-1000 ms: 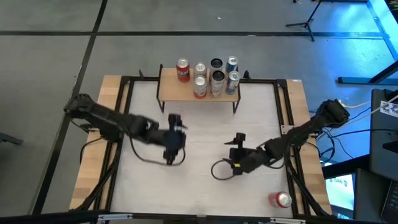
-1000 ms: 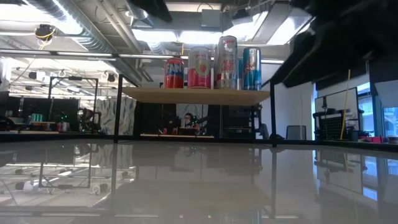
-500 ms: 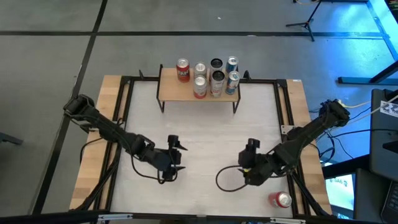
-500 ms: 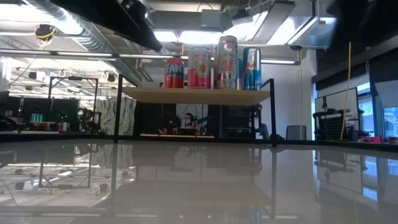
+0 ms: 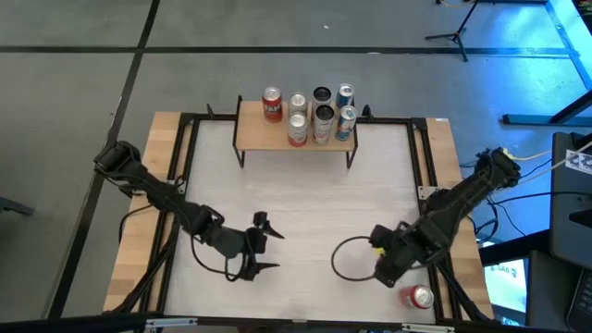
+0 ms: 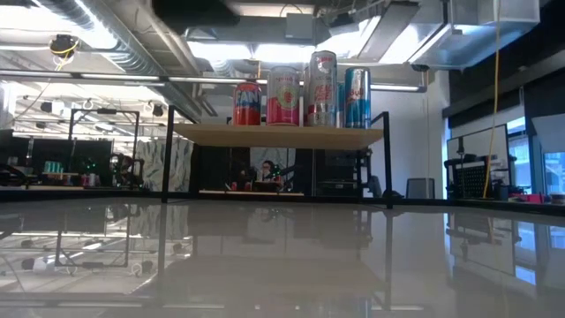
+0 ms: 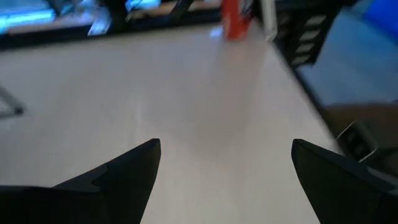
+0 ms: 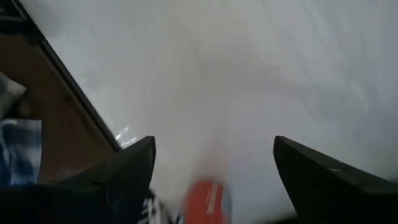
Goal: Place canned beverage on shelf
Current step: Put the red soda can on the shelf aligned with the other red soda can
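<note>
No lettering, brand, number or sign could be read anywhere. The cans (image 6: 303, 88) on the shelf (image 6: 278, 135) carried coloured printing too small to make out, and the red can (image 5: 415, 296) beside the right gripper (image 5: 387, 270) likewise.

Your right gripper (image 5: 388, 268) has the upright can (image 5: 416, 296) just beyond its spread fingers, near the table (image 5: 305, 199) corner. Your left gripper (image 5: 265, 248) stands well apart, pointing across toward it. The shelf (image 5: 264, 137), bearing seven upright cans (image 5: 309, 113), sits far behind both.
</note>
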Controlling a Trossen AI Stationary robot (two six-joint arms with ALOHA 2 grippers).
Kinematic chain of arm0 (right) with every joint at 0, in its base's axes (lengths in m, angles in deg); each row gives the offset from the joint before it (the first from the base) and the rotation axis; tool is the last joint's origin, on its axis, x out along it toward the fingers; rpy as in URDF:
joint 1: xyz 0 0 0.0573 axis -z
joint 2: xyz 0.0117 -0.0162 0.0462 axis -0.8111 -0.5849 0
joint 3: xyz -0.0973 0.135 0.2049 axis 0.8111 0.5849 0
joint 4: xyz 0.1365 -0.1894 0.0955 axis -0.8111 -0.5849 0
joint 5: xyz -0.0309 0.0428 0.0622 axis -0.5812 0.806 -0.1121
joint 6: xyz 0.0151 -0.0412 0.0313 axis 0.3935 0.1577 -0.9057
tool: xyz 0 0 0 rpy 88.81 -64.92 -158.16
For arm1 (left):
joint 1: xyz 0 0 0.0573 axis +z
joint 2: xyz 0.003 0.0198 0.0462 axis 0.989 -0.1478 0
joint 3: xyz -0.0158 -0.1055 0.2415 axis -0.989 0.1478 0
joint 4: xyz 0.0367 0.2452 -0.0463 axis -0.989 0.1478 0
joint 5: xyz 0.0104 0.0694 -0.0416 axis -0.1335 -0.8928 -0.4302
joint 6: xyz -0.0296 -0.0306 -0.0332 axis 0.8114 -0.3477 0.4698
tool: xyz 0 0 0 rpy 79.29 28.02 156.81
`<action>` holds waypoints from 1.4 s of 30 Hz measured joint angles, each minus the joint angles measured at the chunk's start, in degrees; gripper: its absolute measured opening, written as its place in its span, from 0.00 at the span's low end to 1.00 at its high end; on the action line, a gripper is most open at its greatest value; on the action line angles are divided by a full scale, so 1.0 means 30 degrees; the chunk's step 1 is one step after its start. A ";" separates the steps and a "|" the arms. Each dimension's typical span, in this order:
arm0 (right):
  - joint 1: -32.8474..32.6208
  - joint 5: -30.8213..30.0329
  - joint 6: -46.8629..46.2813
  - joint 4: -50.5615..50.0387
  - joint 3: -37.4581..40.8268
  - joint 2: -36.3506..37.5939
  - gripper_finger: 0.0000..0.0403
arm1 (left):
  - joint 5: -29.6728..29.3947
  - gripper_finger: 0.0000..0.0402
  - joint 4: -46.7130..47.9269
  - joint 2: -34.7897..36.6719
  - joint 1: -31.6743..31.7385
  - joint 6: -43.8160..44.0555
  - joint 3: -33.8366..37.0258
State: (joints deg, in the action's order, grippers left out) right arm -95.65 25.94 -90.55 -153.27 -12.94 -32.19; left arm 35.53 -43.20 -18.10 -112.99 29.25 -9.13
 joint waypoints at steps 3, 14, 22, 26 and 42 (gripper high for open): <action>-0.1129 0.0546 -0.2525 -0.0537 0.0000 0.0000 0.80 | 0.1176 0.87 -0.1608 0.0000 0.0003 -0.0235 0.0000; -0.5853 0.2813 -1.3102 -0.0525 -0.0326 0.0000 0.80 | -0.0833 0.87 -0.2659 -0.0689 -0.1828 0.0728 0.0000; -0.7707 0.1433 -1.6290 -0.0499 -0.0342 0.0000 0.80 | -0.0936 0.87 -0.3927 -0.1464 -0.2572 0.1293 0.0000; -0.8107 -0.0002 -1.6756 -0.0110 -0.0342 -0.0210 0.80 | -0.0997 0.87 -0.3933 -0.1464 -0.2992 0.1829 0.0000; -0.8329 0.1351 -1.5182 0.1128 -0.0442 -0.2302 0.80 | -0.2116 0.87 -0.4378 -0.1464 -0.4078 0.1870 0.0000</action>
State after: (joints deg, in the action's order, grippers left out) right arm -120.64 29.99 -136.10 -149.89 -14.27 -39.10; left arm 29.19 -56.34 -22.49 -125.22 34.86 -9.13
